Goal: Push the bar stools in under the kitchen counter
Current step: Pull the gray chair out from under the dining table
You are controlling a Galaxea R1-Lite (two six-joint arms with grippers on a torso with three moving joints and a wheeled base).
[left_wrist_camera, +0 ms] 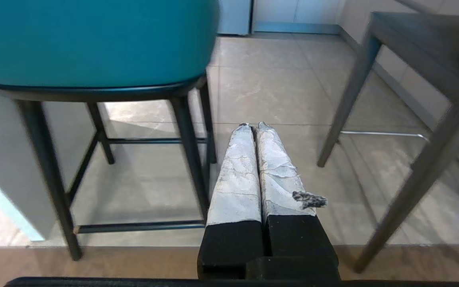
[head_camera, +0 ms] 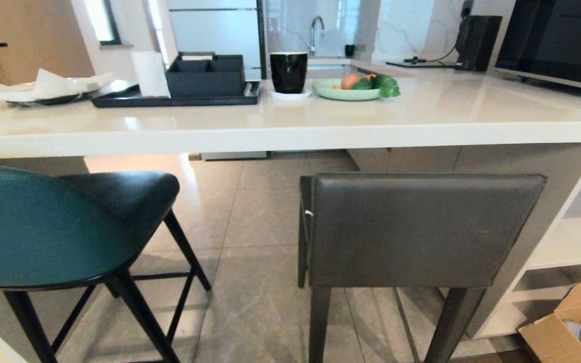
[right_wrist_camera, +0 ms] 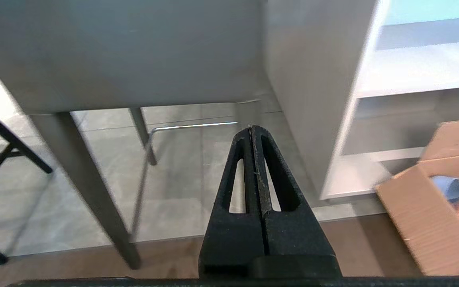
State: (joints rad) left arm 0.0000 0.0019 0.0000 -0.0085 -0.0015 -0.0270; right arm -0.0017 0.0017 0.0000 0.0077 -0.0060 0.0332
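Grey floor tiles (head_camera: 265,212) are seen stretching away beneath the table (head_camera: 290,126), a long glossy off-white slab that spans the head view. Just in front of the table's near edge the dark grey stool (head_camera: 421,227) is set, its rectangular back below the slab and its seat not visibly under it. Toward the table's left end the teal stool (head_camera: 43,227) is placed, rounded back nearest the camera, likewise short of the slab. On the table a black tray (head_camera: 174,98), a black cup (head_camera: 288,71) and a green plate (head_camera: 346,91) of produce are carried. The left claw (left_wrist_camera: 253,126) is held pinched tight, low between the two stools. The right claw (right_wrist_camera: 252,128) is likewise pressed together, empty, near the grey stool's legs.
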